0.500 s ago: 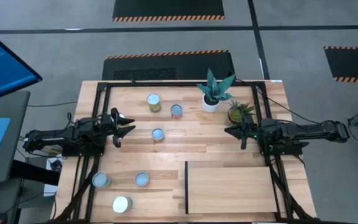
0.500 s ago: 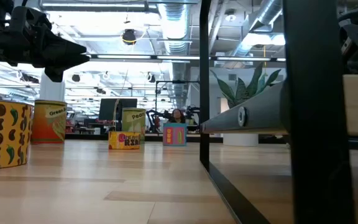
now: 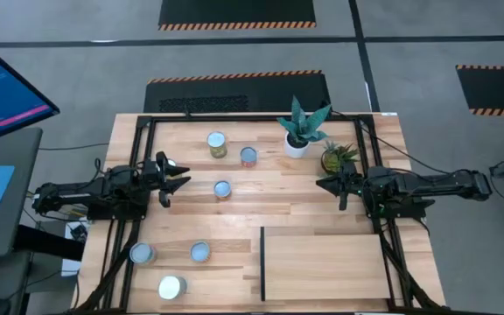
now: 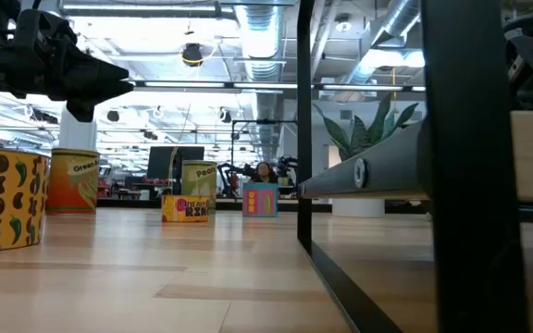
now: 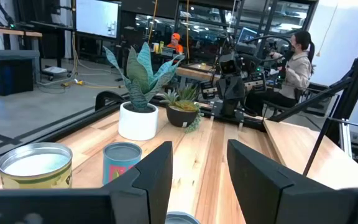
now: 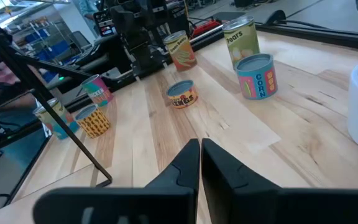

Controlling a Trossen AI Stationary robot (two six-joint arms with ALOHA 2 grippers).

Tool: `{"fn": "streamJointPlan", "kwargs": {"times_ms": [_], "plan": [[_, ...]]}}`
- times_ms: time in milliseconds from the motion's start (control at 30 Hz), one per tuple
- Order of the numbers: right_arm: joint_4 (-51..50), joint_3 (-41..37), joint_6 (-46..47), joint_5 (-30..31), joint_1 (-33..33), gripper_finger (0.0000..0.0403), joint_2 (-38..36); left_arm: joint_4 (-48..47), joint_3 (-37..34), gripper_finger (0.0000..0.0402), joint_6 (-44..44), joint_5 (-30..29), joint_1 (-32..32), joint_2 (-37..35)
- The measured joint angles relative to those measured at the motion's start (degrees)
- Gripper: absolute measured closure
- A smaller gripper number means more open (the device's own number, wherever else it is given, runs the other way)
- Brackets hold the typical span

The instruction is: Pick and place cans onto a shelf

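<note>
Several cans stand upright on the wooden tabletop. Three are at the middle: a tall one [image 3: 216, 144], a blue one [image 3: 248, 157] and a low one [image 3: 222, 190]. Three more stand at the near left [image 3: 142, 254] [image 3: 200, 252] [image 3: 171, 287]. The shelf [image 3: 322, 262], a light-wood panel with a black strip on its left edge, lies at the near right. My left gripper [image 3: 182, 178] [image 5: 197, 180] hovers open at the table's left. The low can [image 5: 182, 218] is just ahead of its fingertips, untouched. My right gripper [image 3: 322, 184] [image 6: 201, 155] is shut at the table's right, holding nothing.
A white plant pot [image 3: 297, 144] and a small dark pot [image 3: 333, 160] stand at the far right, close to my right gripper. A black frame [image 3: 234, 116] runs around the table's edges. People sit in the room beyond the table [image 5: 294, 62].
</note>
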Motion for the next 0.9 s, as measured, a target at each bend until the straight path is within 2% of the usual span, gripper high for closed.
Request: {"fn": "streamJointPlan", "kwargs": {"times_ms": [700,900], "plan": [[0.0,0.0,0.0,0.0,0.0,0.036,0.0,0.2,0.0,0.0259,0.0,-0.1,0.0,0.0],[0.0,0.0,0.0,0.0,0.0,0.036,0.0,1.2,0.0,0.0259,-2.0,-6.2,0.0,0.0]]}}
